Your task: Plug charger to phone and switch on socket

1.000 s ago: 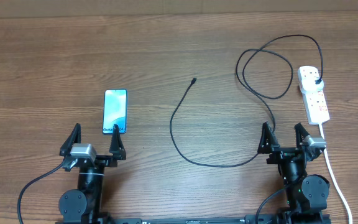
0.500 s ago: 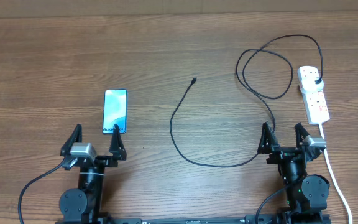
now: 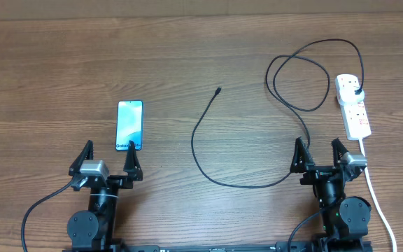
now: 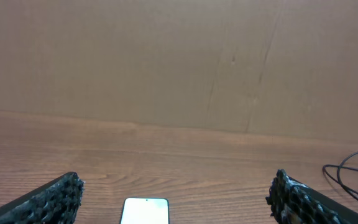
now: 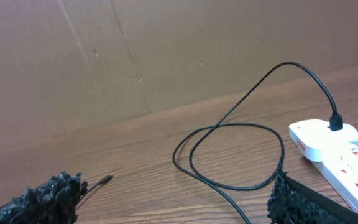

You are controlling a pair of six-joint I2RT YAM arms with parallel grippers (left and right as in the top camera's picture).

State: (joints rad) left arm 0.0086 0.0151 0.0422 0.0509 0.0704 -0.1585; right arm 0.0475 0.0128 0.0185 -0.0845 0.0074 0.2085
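Observation:
The phone [image 3: 129, 125] lies flat on the table at the left, light blue screen up; its top edge shows in the left wrist view [image 4: 145, 210]. The charger cable [image 3: 200, 155] curves across the middle, its connector tip [image 3: 218, 90] free on the wood, and loops to a black plug [image 3: 356, 90] seated in the white socket strip [image 3: 354, 106] at the right. The cable [image 5: 229, 158], the tip [image 5: 105, 180] and the strip [image 5: 337, 155] show in the right wrist view. My left gripper [image 3: 106, 159] is open just below the phone. My right gripper [image 3: 320, 155] is open and empty beside the cable.
The strip's thick white cord [image 3: 378, 203] runs down the right side past my right arm. A brown cardboard wall [image 4: 179, 62] stands behind the wooden table [image 3: 68, 63].

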